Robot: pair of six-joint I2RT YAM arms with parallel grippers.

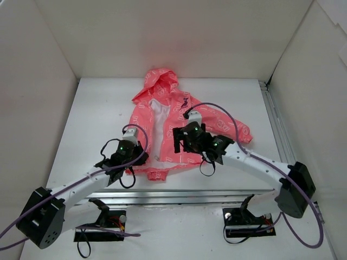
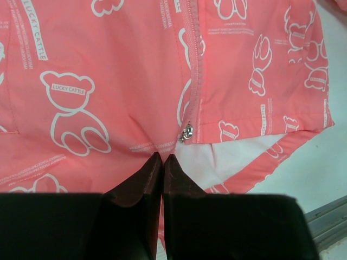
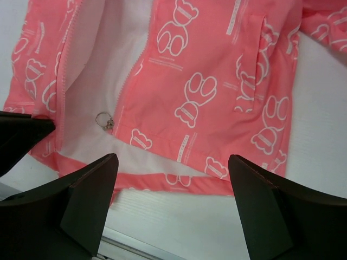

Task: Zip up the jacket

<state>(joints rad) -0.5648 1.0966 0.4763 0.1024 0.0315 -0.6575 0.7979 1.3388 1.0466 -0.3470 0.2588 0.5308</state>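
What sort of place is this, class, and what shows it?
Probably a robot test bench in a lab, not a home: plain white walls box in a white table, a left arm and a right arm are mounted at its near edge, and a jacket lies on it.

It was a robotics lab test cell: plain white panels (image 1: 179, 32) boxed in a white table (image 1: 97, 124), with an aluminium rail (image 1: 277, 124) down the frame's right side.
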